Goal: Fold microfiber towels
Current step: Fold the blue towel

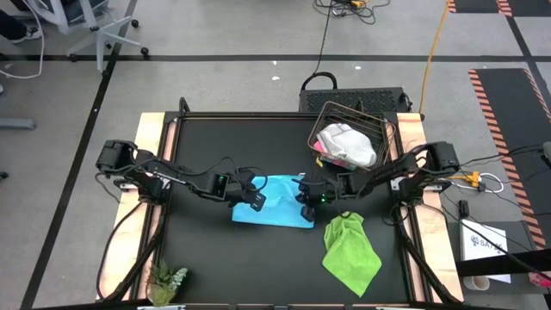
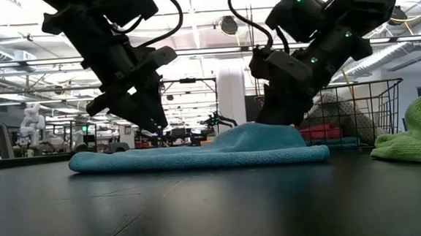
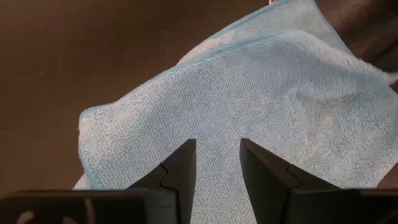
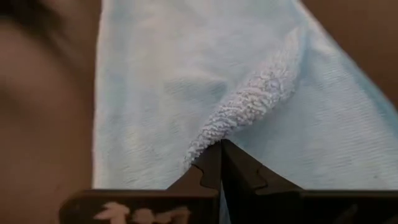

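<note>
A light blue towel (image 1: 277, 203) lies on the black table's middle, one layer showing over another in the left wrist view (image 3: 261, 93). My left gripper (image 1: 256, 200) hovers open just above the towel's left part (image 2: 156, 126), its fingers either side of bare cloth (image 3: 217, 155). My right gripper (image 1: 307, 201) is shut on the towel's right part. A lime green towel (image 1: 351, 250) lies crumpled at the near right. A white-grey towel (image 1: 347, 144) and a pink one (image 1: 320, 148) lie in the wire basket (image 1: 379, 129). My right gripper pinches a raised ridge of the blue towel (image 4: 239, 112) between its two fingertips, at the towel's right part. The fingers come from above, slanting down from the table's right. The cloth rises into a low hump (image 2: 259, 133) at the fingers; the rest lies on the table.
The wire basket stands at the far right of the table. A small green plant (image 1: 168, 280) stands at the near left corner. Bare black table (image 1: 215, 146) lies to the far left of the towel and in front of it.
</note>
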### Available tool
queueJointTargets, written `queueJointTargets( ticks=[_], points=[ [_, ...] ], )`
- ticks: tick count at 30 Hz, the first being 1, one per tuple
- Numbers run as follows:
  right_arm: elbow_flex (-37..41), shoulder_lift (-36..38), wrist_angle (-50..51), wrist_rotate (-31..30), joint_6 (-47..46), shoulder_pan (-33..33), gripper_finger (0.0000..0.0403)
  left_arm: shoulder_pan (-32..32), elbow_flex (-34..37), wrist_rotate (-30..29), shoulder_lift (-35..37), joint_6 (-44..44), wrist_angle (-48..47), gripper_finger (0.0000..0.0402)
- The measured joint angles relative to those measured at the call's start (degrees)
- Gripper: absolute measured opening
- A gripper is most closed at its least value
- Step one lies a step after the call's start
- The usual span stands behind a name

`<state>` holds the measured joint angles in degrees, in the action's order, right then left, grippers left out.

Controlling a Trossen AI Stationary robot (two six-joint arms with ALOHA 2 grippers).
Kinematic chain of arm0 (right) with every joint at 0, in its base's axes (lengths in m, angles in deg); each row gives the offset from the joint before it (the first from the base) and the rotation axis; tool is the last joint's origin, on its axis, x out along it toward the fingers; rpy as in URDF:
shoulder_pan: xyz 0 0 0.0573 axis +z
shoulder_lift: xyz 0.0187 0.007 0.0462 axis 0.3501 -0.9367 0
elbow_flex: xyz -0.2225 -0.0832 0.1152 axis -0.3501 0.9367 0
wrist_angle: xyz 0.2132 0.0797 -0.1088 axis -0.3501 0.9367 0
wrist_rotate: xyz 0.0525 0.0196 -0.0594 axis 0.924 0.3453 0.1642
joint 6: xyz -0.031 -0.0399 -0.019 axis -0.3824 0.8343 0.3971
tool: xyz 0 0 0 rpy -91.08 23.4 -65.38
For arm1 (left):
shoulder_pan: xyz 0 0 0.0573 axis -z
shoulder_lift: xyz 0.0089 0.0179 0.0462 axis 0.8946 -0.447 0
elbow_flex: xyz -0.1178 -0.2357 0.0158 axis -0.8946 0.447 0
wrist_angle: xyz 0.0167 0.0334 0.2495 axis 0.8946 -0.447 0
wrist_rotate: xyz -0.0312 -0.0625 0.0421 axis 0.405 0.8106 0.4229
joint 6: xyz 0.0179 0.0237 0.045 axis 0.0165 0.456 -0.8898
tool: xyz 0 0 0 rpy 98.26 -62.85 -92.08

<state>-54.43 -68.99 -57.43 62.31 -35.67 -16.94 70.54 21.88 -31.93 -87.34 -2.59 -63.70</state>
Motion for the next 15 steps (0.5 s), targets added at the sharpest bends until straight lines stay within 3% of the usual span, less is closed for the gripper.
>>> queueJointTargets(
  ticks=[15],
  points=[
    [0.0,0.0,0.2,-2.3,-0.8,7.0,0.0000,-0.1,0.0,-0.1,0.0,-1.0,0.0,0.0127]
  ],
)
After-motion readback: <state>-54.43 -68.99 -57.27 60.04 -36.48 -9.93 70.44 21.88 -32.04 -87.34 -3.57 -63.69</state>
